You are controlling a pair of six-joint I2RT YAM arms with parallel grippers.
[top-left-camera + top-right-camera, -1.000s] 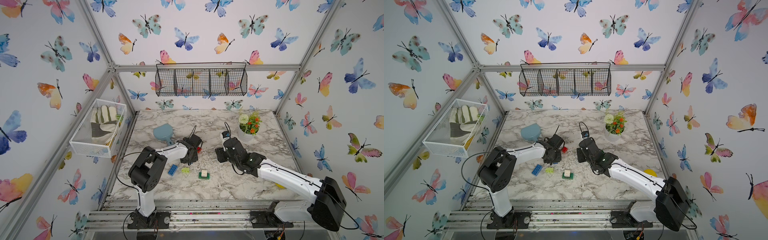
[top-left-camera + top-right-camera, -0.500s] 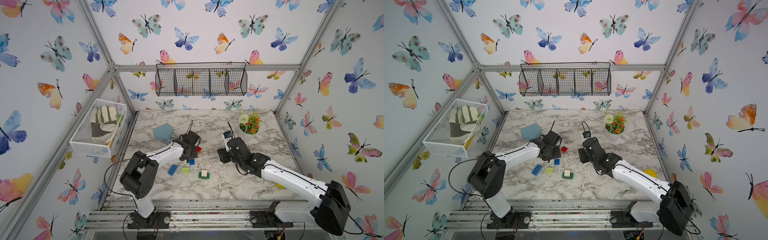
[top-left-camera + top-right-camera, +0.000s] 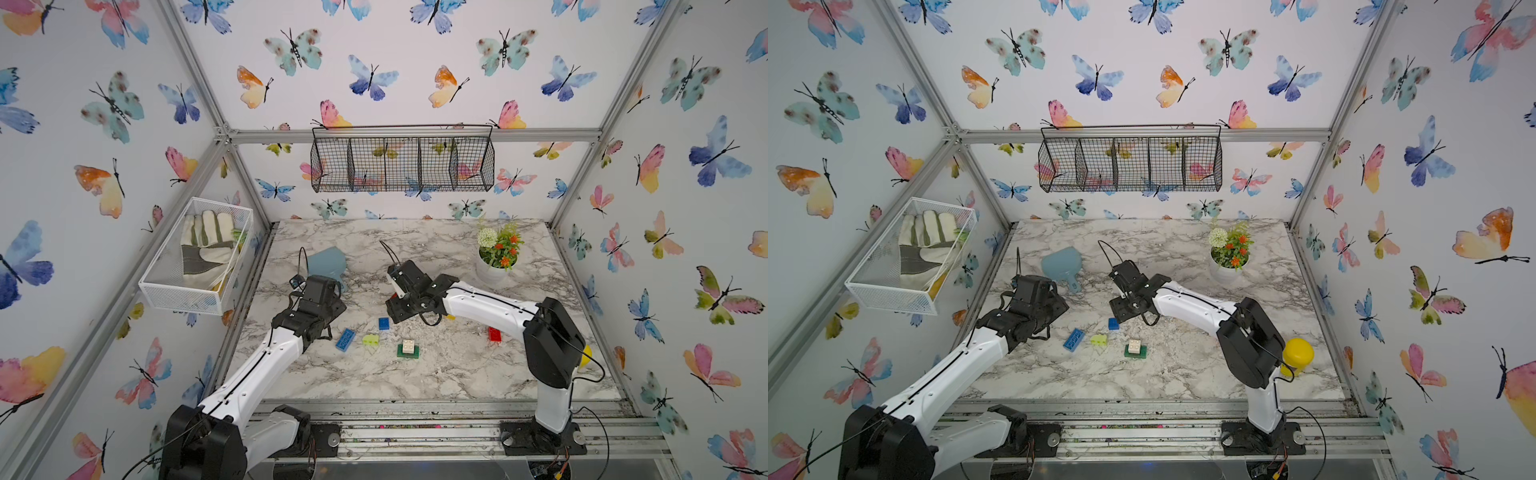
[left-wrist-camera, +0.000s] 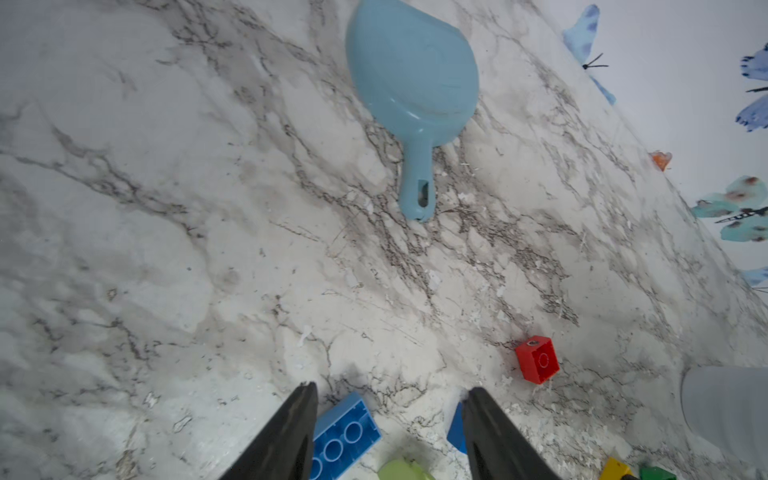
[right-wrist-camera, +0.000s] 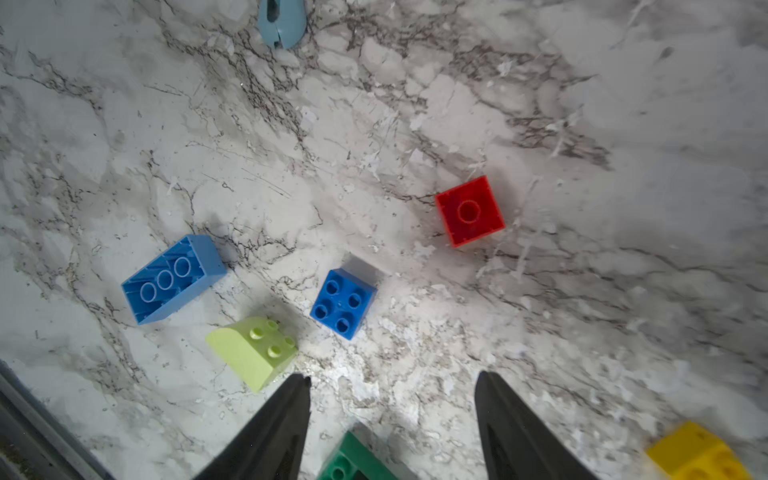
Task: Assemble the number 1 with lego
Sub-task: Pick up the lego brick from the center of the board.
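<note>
Lego, loose lot on marble table point(image 3: 436, 374), listed left to right.

1. Left gripper point(image 4: 388, 390): fingers parted, nothing between them. It hangs well above the bricks, seemingly free to choose a piece.
2. Scoop point(image 3: 328, 262), pale blue: lies toward the back wall, apart from the bricks; no part of the build.
3. Long blue brick point(image 3: 345, 339): hollow side up, so it likely needs turning before it will stack.
4. Lime sloped brick point(image 3: 370, 340): studs up, just beside item 3.
5. Small blue brick point(image 3: 383, 323): studs up, loose, ready to lift.
6. White brick point(image 3: 408, 344) pressed on green brick point(image 3: 407, 353): the only joined pair, probably the foot of the numeral, which is barely begun.
7. Right gripper point(image 5: 392, 378): fingers spread, empty, over bare table near item 5.
8. Red brick point(image 5: 469, 211): hollow side up, alone.
9. Far red brick point(image 3: 494, 334): under the right arm, well apart from the rest.
</note>
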